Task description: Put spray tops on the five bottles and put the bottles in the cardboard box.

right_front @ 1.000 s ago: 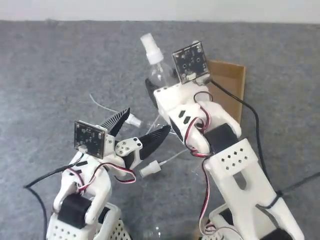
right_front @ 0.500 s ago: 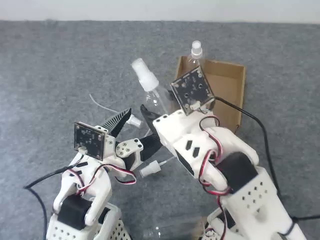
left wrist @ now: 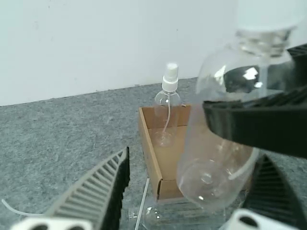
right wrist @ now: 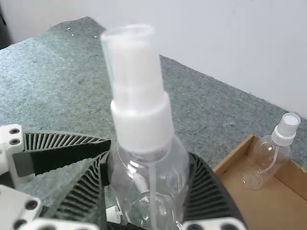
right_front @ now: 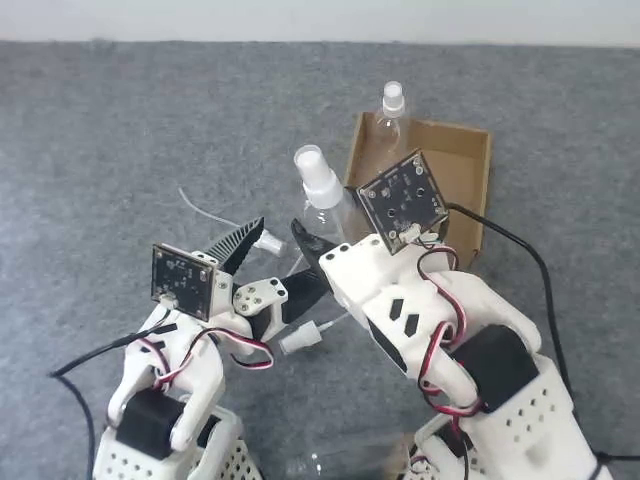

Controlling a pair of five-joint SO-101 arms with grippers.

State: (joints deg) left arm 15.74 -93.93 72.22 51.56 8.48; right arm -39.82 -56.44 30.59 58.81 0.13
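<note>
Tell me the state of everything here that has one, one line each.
Held bottle: capped, clear of the table.
Right gripper: shut on held bottle.
Left gripper: open, empty.
Bottle in box: upright, capped.
Cardboard box: open-topped.
Loose spray top: lying on the table.

The held bottle [right wrist: 139,158] in my right gripper [right wrist: 148,191] blocks the way ahead of my left gripper [right_front: 287,260] and its spread fingers, two loose tops [right_front: 300,338] lie on the carpet [right_front: 120,140] below, and beyond them the box [right_front: 458,180] floor is free except for a standing bottle [right_front: 390,115] in its far corner.
</note>
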